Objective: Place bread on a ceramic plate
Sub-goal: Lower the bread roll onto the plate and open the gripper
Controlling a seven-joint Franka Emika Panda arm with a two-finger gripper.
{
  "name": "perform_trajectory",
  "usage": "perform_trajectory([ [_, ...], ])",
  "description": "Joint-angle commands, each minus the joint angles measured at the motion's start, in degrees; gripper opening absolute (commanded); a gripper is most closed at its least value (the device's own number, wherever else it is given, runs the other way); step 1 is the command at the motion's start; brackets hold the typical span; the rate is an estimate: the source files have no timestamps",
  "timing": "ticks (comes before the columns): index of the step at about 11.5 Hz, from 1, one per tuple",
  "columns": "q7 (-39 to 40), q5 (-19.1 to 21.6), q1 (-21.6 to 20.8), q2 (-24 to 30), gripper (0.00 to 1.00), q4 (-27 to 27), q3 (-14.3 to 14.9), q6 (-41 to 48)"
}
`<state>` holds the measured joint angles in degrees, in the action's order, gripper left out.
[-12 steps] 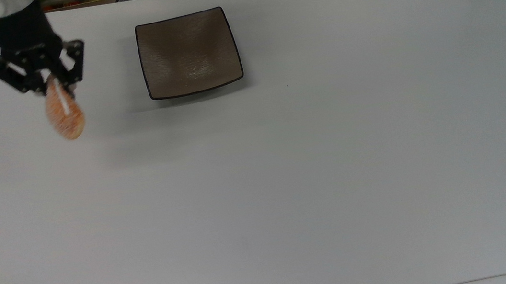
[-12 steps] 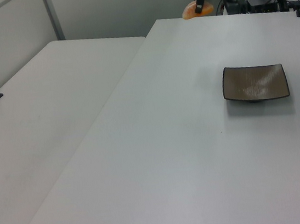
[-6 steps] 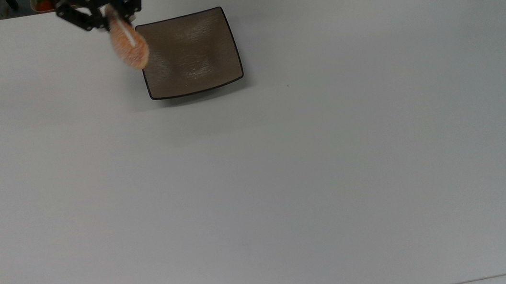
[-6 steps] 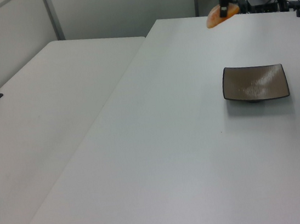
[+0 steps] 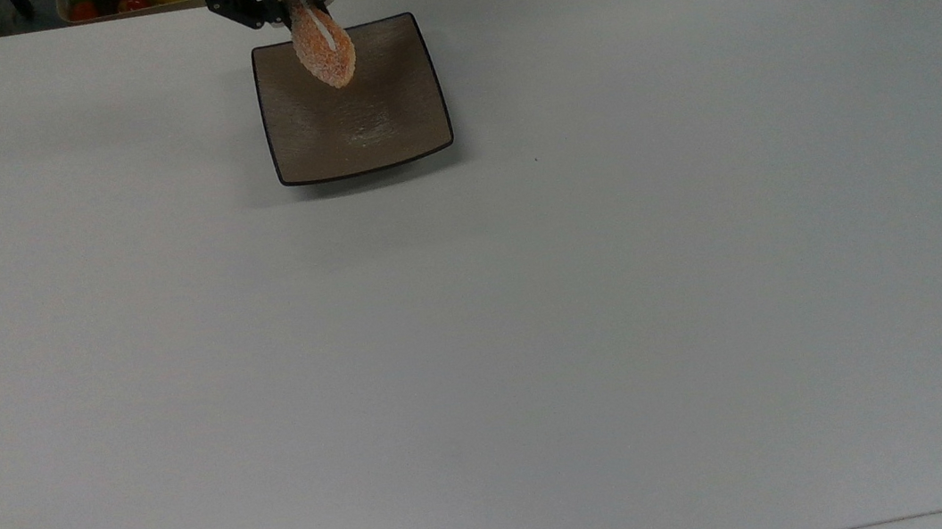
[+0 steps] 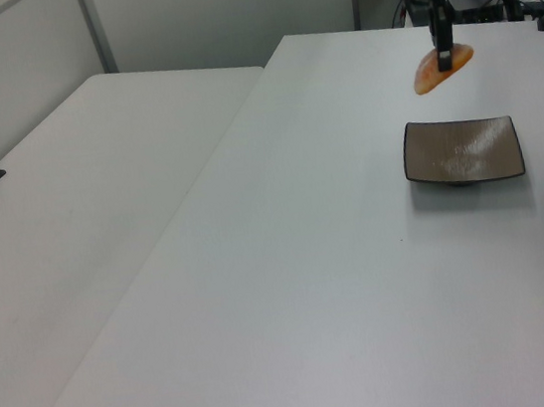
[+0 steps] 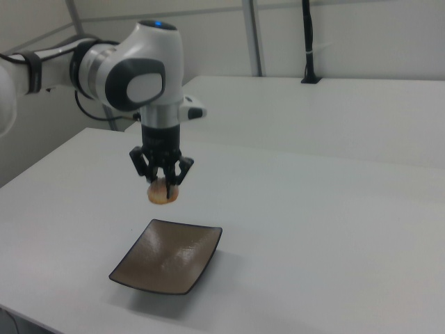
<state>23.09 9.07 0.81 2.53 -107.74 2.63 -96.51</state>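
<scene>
One bread [image 5: 324, 49] pinched in the gripper [image 7: 164, 182], jaws closed on it, hanging above the ceramic plate [image 5: 382, 123] nr the table's [image 5: 617, 282] far edge in the top view. Carry step; next: lower, centre, let go.

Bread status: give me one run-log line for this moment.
gripper: shut on bread | bread: held above plate, not touching | plate: bare, on table | step: lower, release
</scene>
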Motion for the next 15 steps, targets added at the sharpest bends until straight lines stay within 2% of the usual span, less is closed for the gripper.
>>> perform_trajectory([
  [1, -1.21, 0.6, -0.45, 3.1, 0.32, -9.65, -0.78, -4.89],
  [5, -3.4, -0.63, -0.45, 3.1, 0.32, -16.26, -1.57, -14.92],
  [8, -5.93, -3.7, -1.33, 3.1, 0.32, -22.93, -2.27, -24.39],
  [11, -7.45, -5.46, -1.86, 2.84, 0.37, -25.5, -2.54, -27.85],
  [13, -7.53, -5.64, -1.86, 2.84, 0.48, -25.59, -2.8, -27.77],
  [15, -7.53, -5.64, -1.86, 3.1, 0.75, -25.24, -2.8, -26.55],
])
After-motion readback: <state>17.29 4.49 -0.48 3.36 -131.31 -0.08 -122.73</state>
